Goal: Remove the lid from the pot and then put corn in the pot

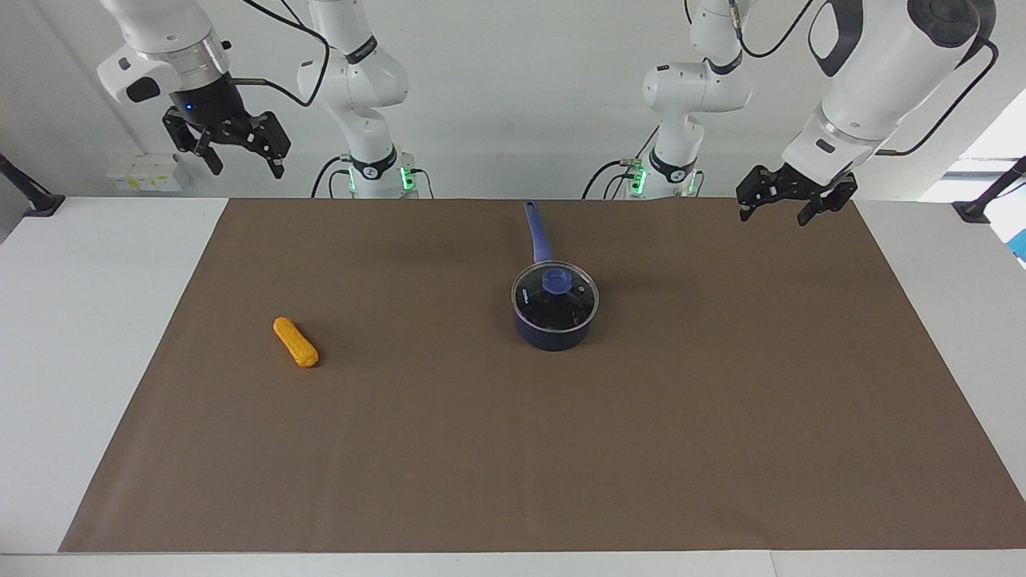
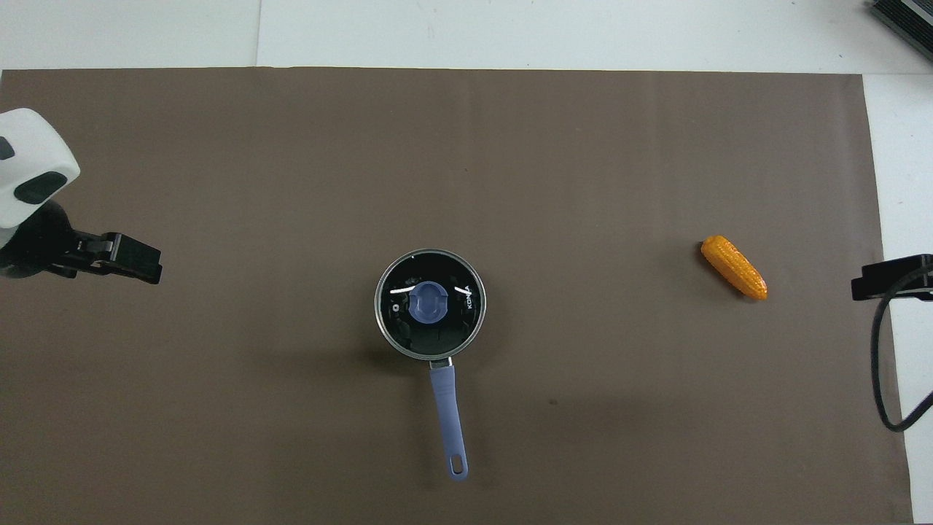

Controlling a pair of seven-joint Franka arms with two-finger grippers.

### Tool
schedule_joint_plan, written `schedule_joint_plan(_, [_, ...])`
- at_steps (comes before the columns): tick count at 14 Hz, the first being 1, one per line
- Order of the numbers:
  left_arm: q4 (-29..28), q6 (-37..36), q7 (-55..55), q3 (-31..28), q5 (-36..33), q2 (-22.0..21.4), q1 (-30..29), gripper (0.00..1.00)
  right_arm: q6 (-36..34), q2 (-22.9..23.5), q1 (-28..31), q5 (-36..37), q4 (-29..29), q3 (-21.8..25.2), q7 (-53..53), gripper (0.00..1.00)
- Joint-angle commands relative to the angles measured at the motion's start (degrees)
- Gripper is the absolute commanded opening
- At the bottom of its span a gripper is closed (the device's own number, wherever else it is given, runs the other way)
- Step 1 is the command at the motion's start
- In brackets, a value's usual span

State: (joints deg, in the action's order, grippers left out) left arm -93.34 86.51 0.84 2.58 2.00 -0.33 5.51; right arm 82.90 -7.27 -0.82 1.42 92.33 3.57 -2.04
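From across the table we look down at both arms. From high above their end we look steeply down. We see the same brown mat and pot in both.
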Motion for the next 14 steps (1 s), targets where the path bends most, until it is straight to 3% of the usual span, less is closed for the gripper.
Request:
schedule_joint_plan(1, [-4.2, 4.2, -0.3, -0.4, 0.6, -1.8, 3.0, 1.0, -0.7, 0.1, 0.7, -0.7, -0.1, 0.0, 0.0, 1.0])
schedule_joint_plan(6, [-7.3, 8.5, -1.4, -0.4, 0.6, -1.5, 9.8, 1.0, -0.7, 0.0, 0.6, -0.7, 0.1, 0.0, -0.1, 1.0])
schedule_joint_plan(14, [-9.7, 16.4, -13.3, -0.4, 0.6, 1.6, 19.6, 1.0, -0.5, -0.4, 0.7, -0.7, 0.6, 0.0, 0.3, 1.0])
